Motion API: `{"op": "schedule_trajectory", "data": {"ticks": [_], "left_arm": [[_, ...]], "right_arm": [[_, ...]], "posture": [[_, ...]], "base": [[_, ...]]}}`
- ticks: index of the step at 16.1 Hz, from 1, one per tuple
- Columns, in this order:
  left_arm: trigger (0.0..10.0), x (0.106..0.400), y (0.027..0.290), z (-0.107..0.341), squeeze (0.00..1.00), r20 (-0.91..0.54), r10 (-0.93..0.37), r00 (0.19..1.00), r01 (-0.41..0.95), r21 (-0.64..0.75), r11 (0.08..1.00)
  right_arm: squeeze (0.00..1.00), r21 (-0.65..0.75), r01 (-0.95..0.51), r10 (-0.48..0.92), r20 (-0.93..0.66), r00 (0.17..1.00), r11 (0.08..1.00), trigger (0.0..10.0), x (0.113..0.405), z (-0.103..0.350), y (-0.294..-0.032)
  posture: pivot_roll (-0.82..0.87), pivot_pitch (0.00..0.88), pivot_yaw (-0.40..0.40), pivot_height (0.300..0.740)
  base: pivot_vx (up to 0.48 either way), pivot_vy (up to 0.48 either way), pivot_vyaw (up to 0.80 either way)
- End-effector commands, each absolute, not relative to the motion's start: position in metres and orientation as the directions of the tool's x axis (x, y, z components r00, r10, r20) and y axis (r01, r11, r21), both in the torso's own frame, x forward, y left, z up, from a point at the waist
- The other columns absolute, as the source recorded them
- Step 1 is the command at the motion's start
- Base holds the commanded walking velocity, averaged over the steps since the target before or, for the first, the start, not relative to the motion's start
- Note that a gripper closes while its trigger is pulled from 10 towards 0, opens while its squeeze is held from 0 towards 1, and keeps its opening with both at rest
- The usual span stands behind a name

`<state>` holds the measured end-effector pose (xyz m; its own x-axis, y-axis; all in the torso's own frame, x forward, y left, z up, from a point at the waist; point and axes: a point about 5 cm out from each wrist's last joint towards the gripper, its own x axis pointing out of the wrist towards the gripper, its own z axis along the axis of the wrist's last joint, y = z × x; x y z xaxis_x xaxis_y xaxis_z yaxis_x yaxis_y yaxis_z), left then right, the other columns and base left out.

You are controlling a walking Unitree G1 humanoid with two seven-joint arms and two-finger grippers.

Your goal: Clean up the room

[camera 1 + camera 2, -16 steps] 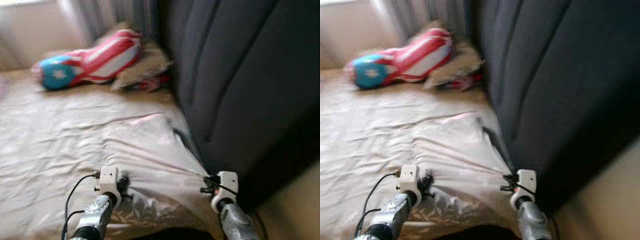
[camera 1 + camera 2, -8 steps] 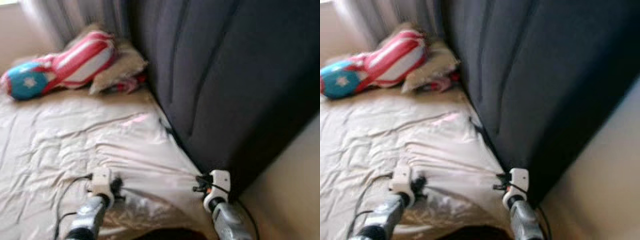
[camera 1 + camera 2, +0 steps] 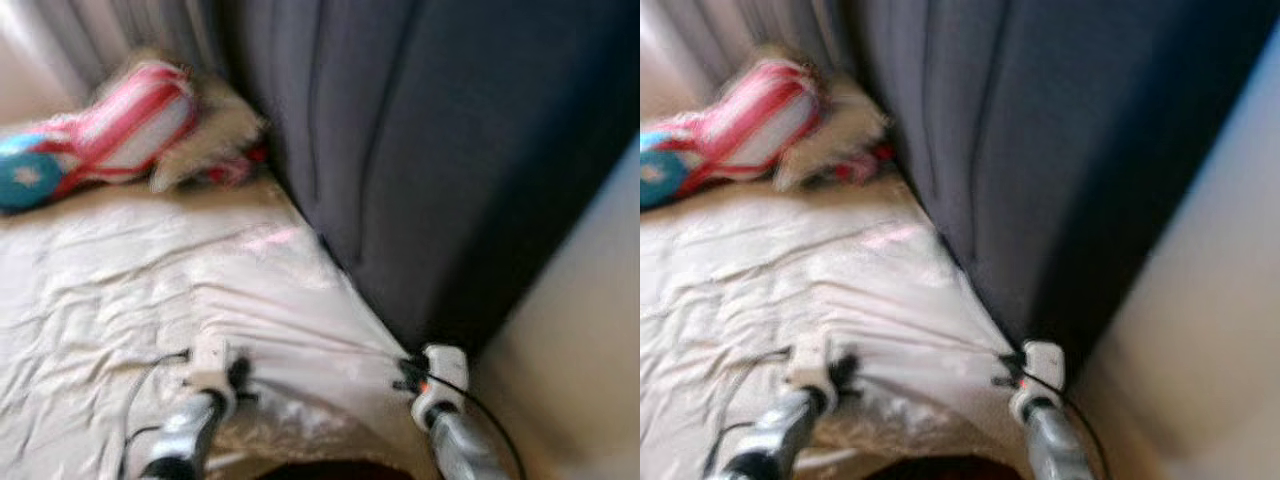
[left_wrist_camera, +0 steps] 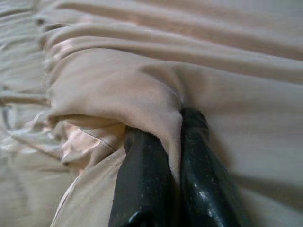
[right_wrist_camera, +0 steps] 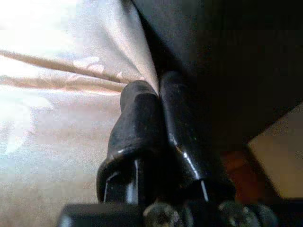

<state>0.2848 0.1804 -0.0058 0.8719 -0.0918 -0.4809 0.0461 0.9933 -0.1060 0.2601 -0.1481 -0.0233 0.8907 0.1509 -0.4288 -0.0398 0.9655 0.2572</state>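
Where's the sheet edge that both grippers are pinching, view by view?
Left eye view: the sheet is stretched between the left gripper and right gripper, low centre.
Right eye view: same span, low centre.
Left wrist view: a fold is clamped between the fingers.
Right wrist view: the edge is pinched at the fingertips.
Shared landmark: the dark headboard beside the right gripper.

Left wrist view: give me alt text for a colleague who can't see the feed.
The left end effector has its two black fingers pinched shut on a fold of the beige satin bedsheet, the cloth bunched up and squeezed between them. Around the grip, the sheet spreads in long soft wrinkles that run toward the pinch.
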Motion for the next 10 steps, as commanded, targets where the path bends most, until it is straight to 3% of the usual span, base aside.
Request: {"op": "schedule_trajectory", "data": {"ticks": [1,10], "left_arm": [[10.0,0.2996,0.1892,0.0142,0.00,-0.388,-0.066,0.919,0.039,-0.076,0.996],[10.0,0.3021,0.1873,0.0178,0.00,-0.365,-0.071,0.928,0.032,-0.112,0.993]], "right_arm": [[0.00,0.267,-0.026,0.132,-0.385,0.913,0.963,10.0,0.2649,-0.0168,-0.1493],[0.00,0.262,-0.034,0.138,-0.389,0.911,0.964,10.0,0.2642,-0.0176,-0.1486]], "posture": [[-0.04,0.000,-0.004,0.740],[-0.04,0.000,-0.004,0.740]], "base": [[0.000,0.000,0.00],[0.000,0.000,0.00]]}}
